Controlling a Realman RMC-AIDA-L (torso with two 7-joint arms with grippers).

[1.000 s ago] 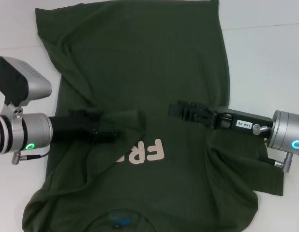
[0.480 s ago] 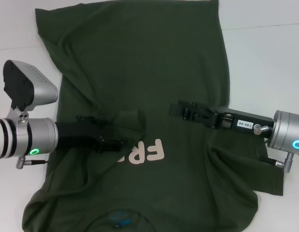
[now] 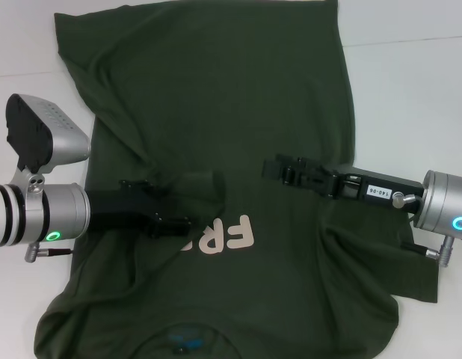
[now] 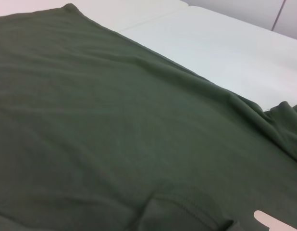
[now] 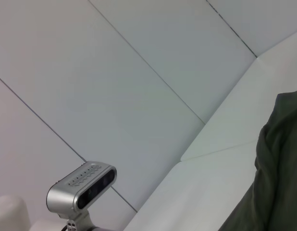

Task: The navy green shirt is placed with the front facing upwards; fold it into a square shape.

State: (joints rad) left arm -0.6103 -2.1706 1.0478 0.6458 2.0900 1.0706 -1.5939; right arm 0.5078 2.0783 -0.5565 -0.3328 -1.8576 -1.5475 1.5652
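The navy green shirt (image 3: 216, 97) lies spread on the white table, front up, with its collar and small blue neck label (image 3: 186, 340) nearest me. Its left sleeve (image 3: 201, 183) is folded in over the chest and covers part of the pale lettering (image 3: 227, 235). My left gripper (image 3: 167, 203) is open just left of that folded sleeve, low over the cloth, holding nothing. My right gripper (image 3: 274, 169) hovers over the shirt's middle right, clear of the fabric. The left wrist view shows the shirt (image 4: 115, 120), the sleeve hem (image 4: 187, 204) and a bit of lettering (image 4: 273, 219). The right wrist view catches only the shirt's edge (image 5: 278, 168).
Bare white table (image 3: 410, 82) lies to the right of the shirt and at the far left. The shirt's right sleeve (image 3: 414, 280) bunches under my right arm. My left arm's camera housing (image 5: 83, 185) shows in the right wrist view.
My left gripper has moved slightly to the right, toward the folded sleeve, which stays lying on the chest. The right arm has not moved.
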